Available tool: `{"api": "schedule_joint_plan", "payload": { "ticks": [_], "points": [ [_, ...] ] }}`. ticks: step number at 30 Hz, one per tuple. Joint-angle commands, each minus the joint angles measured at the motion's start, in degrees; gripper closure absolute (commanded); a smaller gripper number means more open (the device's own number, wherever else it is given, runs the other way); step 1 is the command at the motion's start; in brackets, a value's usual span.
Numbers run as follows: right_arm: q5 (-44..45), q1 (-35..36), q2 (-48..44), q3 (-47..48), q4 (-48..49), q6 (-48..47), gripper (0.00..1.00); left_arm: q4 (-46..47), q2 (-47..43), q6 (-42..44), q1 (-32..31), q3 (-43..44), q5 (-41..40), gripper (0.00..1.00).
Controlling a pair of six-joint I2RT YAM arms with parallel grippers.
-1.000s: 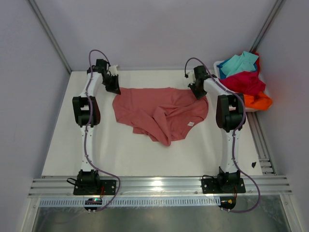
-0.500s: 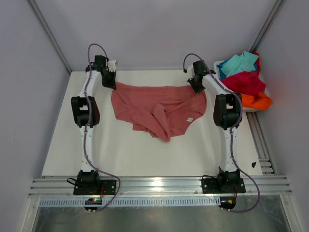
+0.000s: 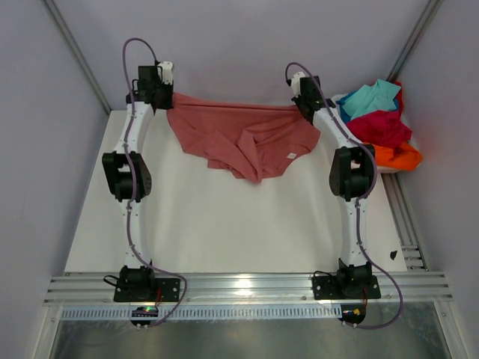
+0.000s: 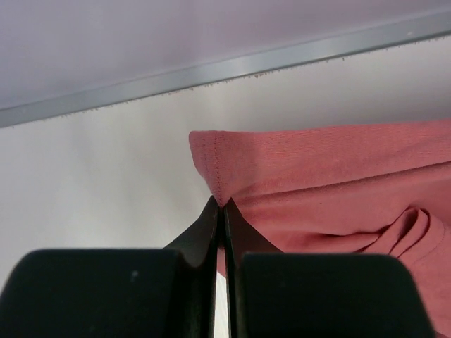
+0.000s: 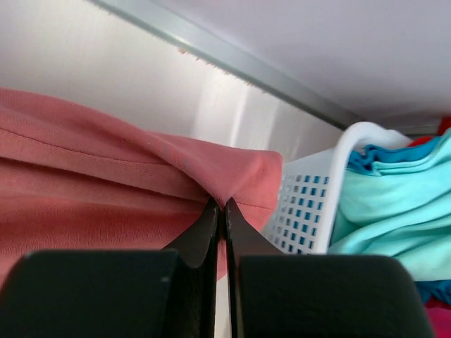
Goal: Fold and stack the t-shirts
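White tabletop (image 3: 224, 232) inside pale grey walls, with a metal rail along the far edge. The salmon-pink t-shirt (image 3: 239, 134) is at the far end of the table, held by both arms.

- Left gripper (image 4: 220, 204): clenched on one corner of a stitched edge.
- Right gripper (image 5: 218, 203): pinched on the opposite corner, just beside the white tub (image 5: 310, 201).

Judgement: the corners are held apart and up so the edge between them pulls straight and the body hangs open, ready to lay flat for folding.

The top edge reads taut. Below it the cloth is bunched, with diagonal creases and a flap doubled over near the middle. A small white label (image 3: 290, 155) shows toward the right. The lower part seems to touch the table, but I cannot confirm this.

The turquoise tee (image 3: 372, 97), crimson tee (image 3: 382, 126) and orange tee (image 3: 397, 155) lie heaped in the tub. No fold made, no stack begun.
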Motion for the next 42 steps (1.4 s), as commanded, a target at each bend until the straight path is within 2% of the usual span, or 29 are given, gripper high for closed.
{"api": "schedule_joint_plan", "payload": {
  "ticks": [1, 5, 13, 20, 27, 32, 36, 42],
  "points": [
    [8.6, -1.2, -3.3, 7.1, 4.7, -1.7, 0.97, 6.7, -6.1, 0.2, 1.5, 1.6, -6.3, 1.0],
    [9.3, -1.2, -6.4, 12.0, 4.3, -0.8, 0.97, 7.2, -9.3, -0.9, 1.4, 4.4, -8.5, 1.0],
    [7.4, -1.1, -20.5, 12.3, 1.4, 4.9, 0.97, 6.5, -21.8, -4.1, 1.5, 0.6, -7.2, 1.0],
    [4.1, 0.7, -34.1, 11.3, -2.5, 7.0, 0.97, 0.1, -30.9, -4.7, 1.4, 0.0, -6.0, 1.0],
    [4.8, 3.1, -45.2, 10.6, -9.0, 8.5, 0.97, -5.2, -41.6, -2.1, 1.4, -5.6, -3.0, 1.0],
    [1.1, 4.2, -55.1, 5.3, -18.4, 13.0, 0.97, -8.6, -52.4, -0.7, 1.5, -12.9, 0.1, 1.0],
    [-2.6, 4.5, -68.1, -6.5, -20.3, 12.1, 0.97, -9.0, -61.3, 0.0, 1.4, -20.1, 2.1, 1.0],
    [-2.6, 4.5, -75.2, -8.7, -24.6, 13.1, 0.97, -13.2, -72.3, 2.0, 1.4, -26.1, 1.9, 1.0]
  ]
}}
